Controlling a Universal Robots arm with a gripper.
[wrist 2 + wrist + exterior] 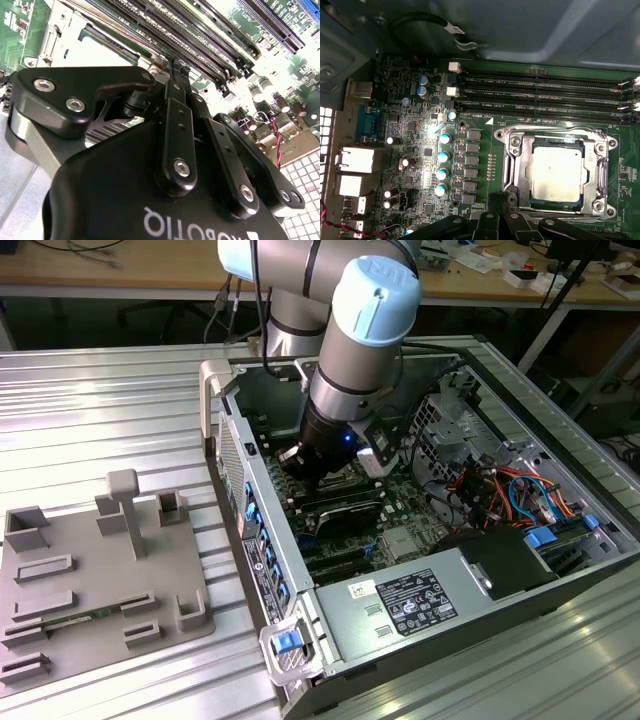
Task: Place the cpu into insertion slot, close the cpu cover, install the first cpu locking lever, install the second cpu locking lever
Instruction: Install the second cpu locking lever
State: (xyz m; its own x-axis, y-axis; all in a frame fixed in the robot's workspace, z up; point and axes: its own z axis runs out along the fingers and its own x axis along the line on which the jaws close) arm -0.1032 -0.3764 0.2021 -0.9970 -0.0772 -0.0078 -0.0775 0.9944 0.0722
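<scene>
The cpu, a square silver chip, lies flat in the insertion slot on the green motherboard. The cpu cover, a shiny metal frame, lies down around the chip. A thin lever rod runs along the socket's edge beside the memory slots. In the first wrist view my gripper has its black fingertips just off the socket's corner, a little above the board. In the second wrist view the gripper has its fingers drawn together, with nothing between them. In the exterior view the gripper reaches down into the open computer case.
Long black memory slots run beside the socket. Capacitors and rear ports stand on its other side. The power supply and coloured cables crowd the case. A grey fixture tray lies on the exterior view's left.
</scene>
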